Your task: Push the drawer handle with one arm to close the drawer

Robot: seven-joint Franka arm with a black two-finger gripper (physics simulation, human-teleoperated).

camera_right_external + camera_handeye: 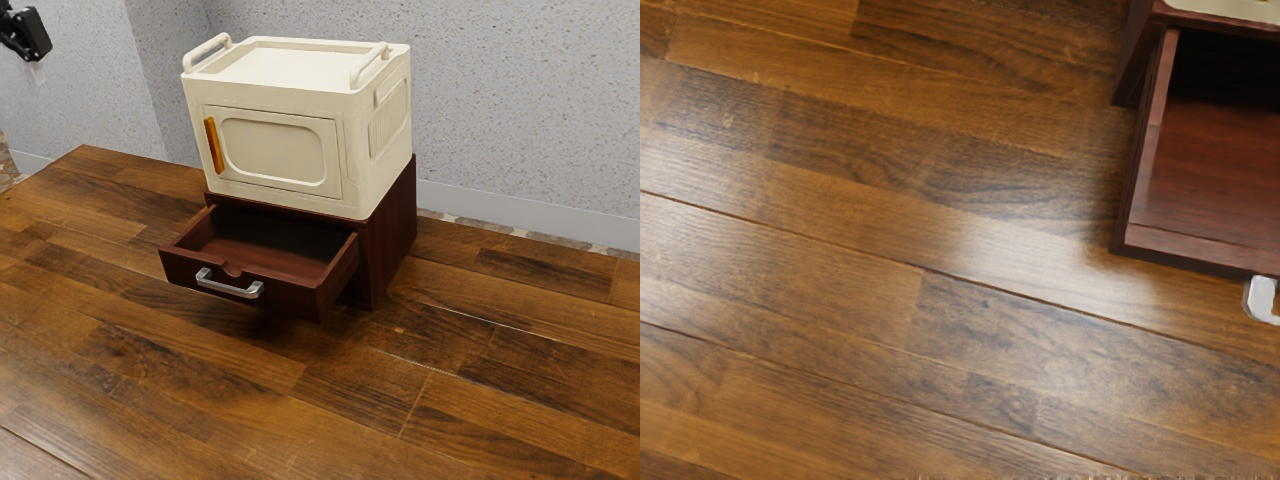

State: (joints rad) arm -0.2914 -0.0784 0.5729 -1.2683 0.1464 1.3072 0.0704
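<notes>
The black gripper (32, 52) is at the exterior view's upper left corner, well apart from the drawer; how its fingers stand cannot be made out. A dark red drawer (180, 266) stands pulled out of its cabinet (393, 232), with an empty inside. On its front is a silver handle (230, 286), which nothing touches. In the wrist view the drawer (1190, 247) and one end of the handle (1261, 298) appear, along with part of the cabinet (1132, 62).
A cream cabinet (275, 150) with an orange-handled door (214, 145) and two top rails rests on the dark red cabinet. Wooden planks (150, 390) make up the surface around them. A grey wall (520, 100) rises behind.
</notes>
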